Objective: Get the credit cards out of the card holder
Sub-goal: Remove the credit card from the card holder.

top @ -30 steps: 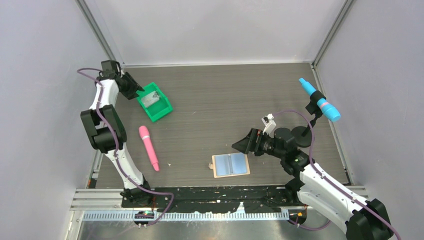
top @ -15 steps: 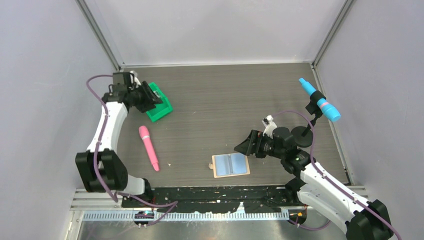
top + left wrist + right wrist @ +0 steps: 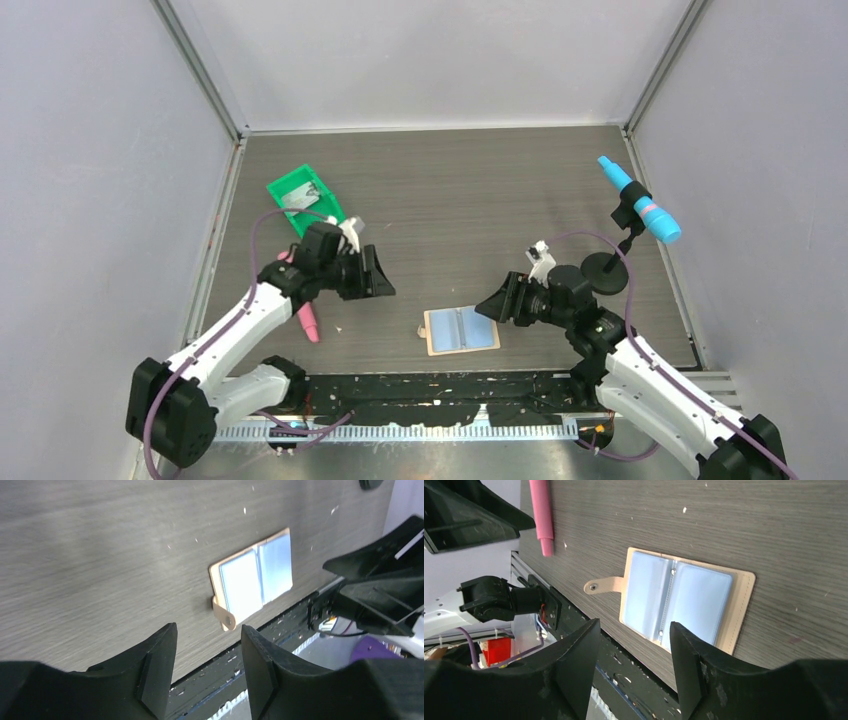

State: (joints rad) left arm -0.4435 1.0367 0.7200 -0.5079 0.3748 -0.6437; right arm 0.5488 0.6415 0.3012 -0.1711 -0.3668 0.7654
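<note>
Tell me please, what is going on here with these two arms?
Two robot arms face a tan card holder, which lies spread open, blue side up, on the table near its front edge. The left gripper and the right gripper hang on either side of it, jaws apart and empty. Neither touches it, and no card lies loose beside it.

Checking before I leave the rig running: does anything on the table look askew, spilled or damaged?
Nothing is spilled or damaged. The card holder lies open and flat near the front edge of the table, only slightly skewed to it. The green bin sits upright but turned at an angle.
</note>
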